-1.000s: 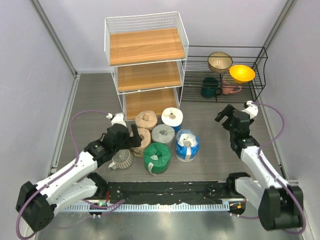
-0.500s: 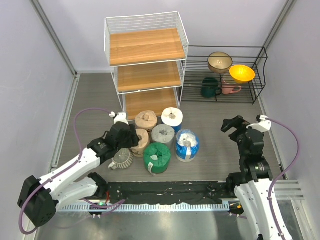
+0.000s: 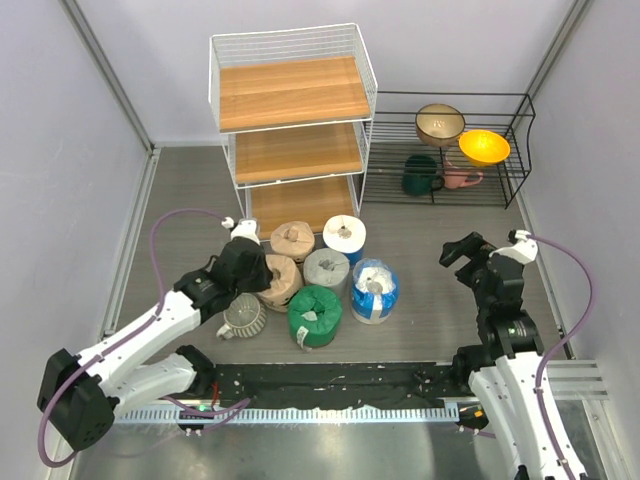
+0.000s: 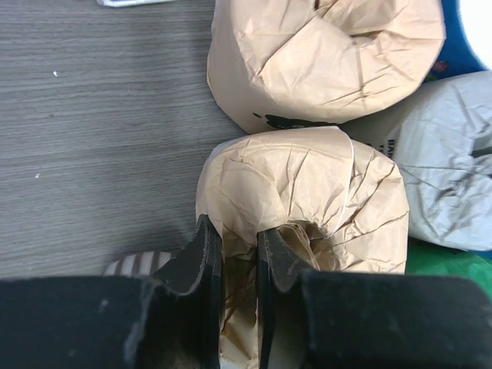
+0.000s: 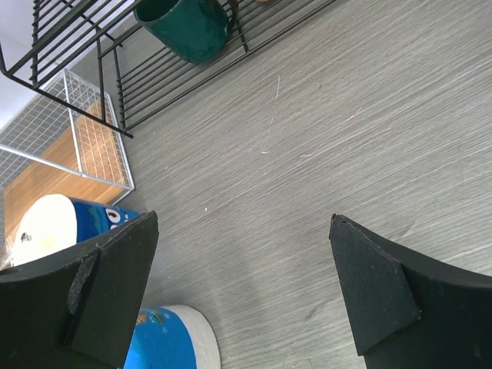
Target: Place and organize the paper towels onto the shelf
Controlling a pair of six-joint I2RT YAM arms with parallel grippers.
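A grey wood-grain counter (image 3: pixel 180 200) is boxed in by pale lilac walls (image 3: pixel 55 150) with slim metal corner posts (image 3: pixel 105 72). A low black wire rack (image 3: pixel 392 135) stands in the far right corner. The light is soft and even.

Six rolls (image 3: pixel 293 241) (image 3: pixel 344 237) (image 3: pixel 278 281) (image 3: pixel 326 268) (image 3: pixel 374 290) (image 3: pixel 314 315) on the worktop (image 3: pixel 425 265); one three-board shelf (image 3: pixel 295 150); one black rack (image 3: pixel 500 190); two bowls (image 3: pixel 440 124) (image 3: pixel 484 147); three mugs (image 3: pixel 420 175) (image 3: pixel 460 178) (image 3: pixel 243 317).

Six paper towels (image 3: pixel 326 268) clustered mid-table, before the shelf (image 3: pixel 293 92) at the far edge; low rack (image 3: pixel 392 140) in the far-right corner.
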